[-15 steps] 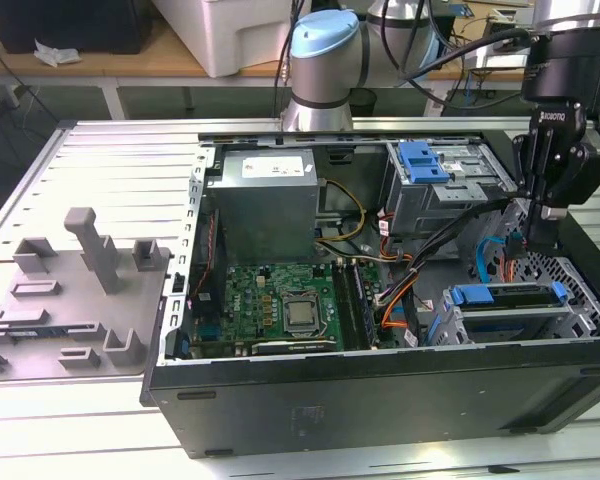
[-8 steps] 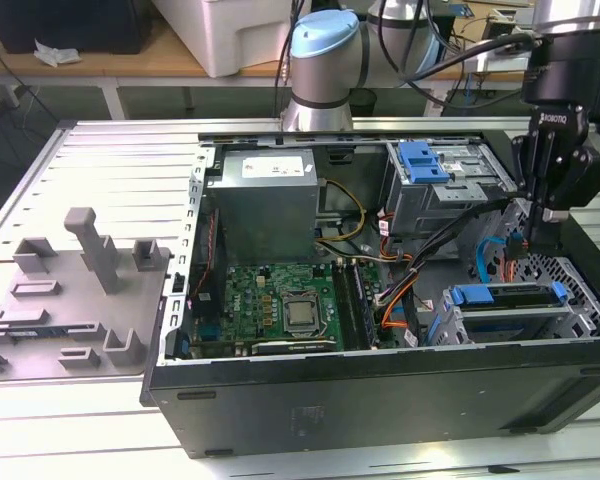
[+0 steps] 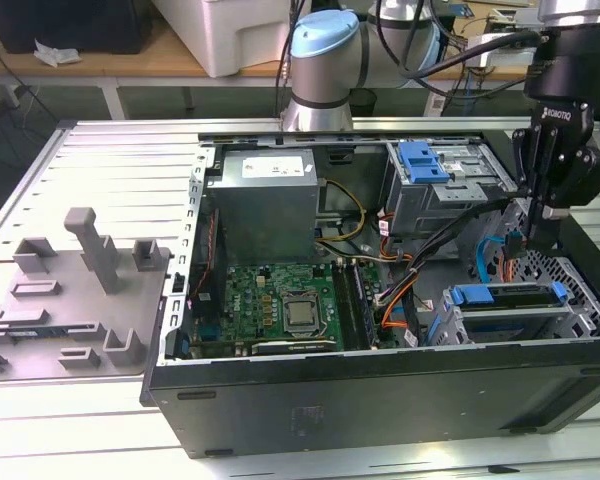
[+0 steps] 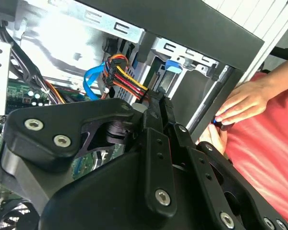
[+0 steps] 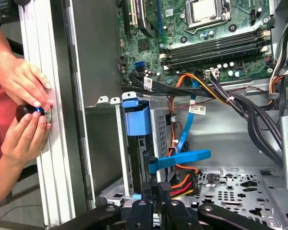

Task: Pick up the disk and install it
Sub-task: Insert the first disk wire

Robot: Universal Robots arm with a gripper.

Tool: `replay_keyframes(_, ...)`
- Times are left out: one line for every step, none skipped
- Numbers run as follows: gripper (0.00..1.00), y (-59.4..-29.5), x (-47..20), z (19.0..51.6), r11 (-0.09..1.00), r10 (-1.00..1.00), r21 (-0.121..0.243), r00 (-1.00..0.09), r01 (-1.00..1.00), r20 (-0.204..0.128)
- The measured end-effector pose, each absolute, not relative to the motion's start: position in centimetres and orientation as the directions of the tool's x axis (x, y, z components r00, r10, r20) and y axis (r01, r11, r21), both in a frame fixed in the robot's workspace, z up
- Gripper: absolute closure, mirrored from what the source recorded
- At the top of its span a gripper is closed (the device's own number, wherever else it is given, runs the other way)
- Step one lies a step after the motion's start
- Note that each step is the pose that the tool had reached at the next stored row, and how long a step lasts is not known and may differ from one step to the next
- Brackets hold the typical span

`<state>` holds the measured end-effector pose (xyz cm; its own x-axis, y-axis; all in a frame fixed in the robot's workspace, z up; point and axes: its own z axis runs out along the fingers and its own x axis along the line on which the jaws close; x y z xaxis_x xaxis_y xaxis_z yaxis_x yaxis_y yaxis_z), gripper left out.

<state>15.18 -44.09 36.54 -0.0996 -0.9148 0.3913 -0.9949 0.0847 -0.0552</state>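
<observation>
The disk point(image 3: 505, 298), with its blue bracket, lies in the lower bay at the front right corner of the open computer case point(image 3: 380, 390). In the first wrist view it stands edge-on in that bay, under the blue bracket tab point(image 5: 137, 120). My gripper point(image 3: 537, 228) hangs just above and behind the bay, with its fingers drawn together. A black power connector with orange, red and yellow wires point(image 5: 175, 187) sits right at my fingertips point(image 4: 158, 103). I cannot tell whether it is pinched between them. A blue flat data cable point(image 5: 182, 160) runs beside it.
A person's hands point(image 5: 26, 110) hold a small dark knob at the edge of the slatted table, apart from the case wall. Inside are the motherboard point(image 3: 280, 300), a grey power-supply box point(image 3: 270, 200), a cage with a blue latch point(image 3: 425, 165) and loose cables. A grey fixture plate point(image 3: 70, 300) lies at the exterior view's left.
</observation>
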Motion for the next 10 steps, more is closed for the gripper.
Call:
replay_keyframes(0.83,-44.16,15.15,36.64,0.084,-0.916,-0.055,-0.099,-0.995,0.39)
replay_keyframes(0.83,-44.26,15.1,36.78,0.084,-0.917,-0.056,-0.099,-0.995,0.387)
replay_keyframes(0.83,-44.38,15.04,36.94,0.083,-0.918,-0.056,-0.098,-0.995,0.384)
replay_keyframes(0.83,-44.47,15.01,37.02,0.082,-0.919,-0.056,-0.098,-0.995,0.381)
replay_keyframes(0.83,-44.6,14.98,37.12,0.082,-0.922,-0.057,-0.097,-0.995,0.374)
replay_keyframes(0.83,-44.71,14.97,37.15,0.081,-0.925,-0.057,-0.097,-0.995,0.367)
replay_keyframes(0.83,-44.81,14.96,37.17,0.081,-0.929,-0.056,-0.096,-0.995,0.358)
replay_keyframes(0.83,-44.91,14.95,37.18,0.081,-0.932,-0.056,-0.095,-0.995,0.349)
replay_keyframes(0.83,-45.01,14.94,37.2,0.081,-0.936,-0.056,-0.095,-0.995,0.339)
replay_keyframes(0.83,-45.16,14.94,37.23,0.08,-0.94,-0.056,-0.094,-0.995,0.327)
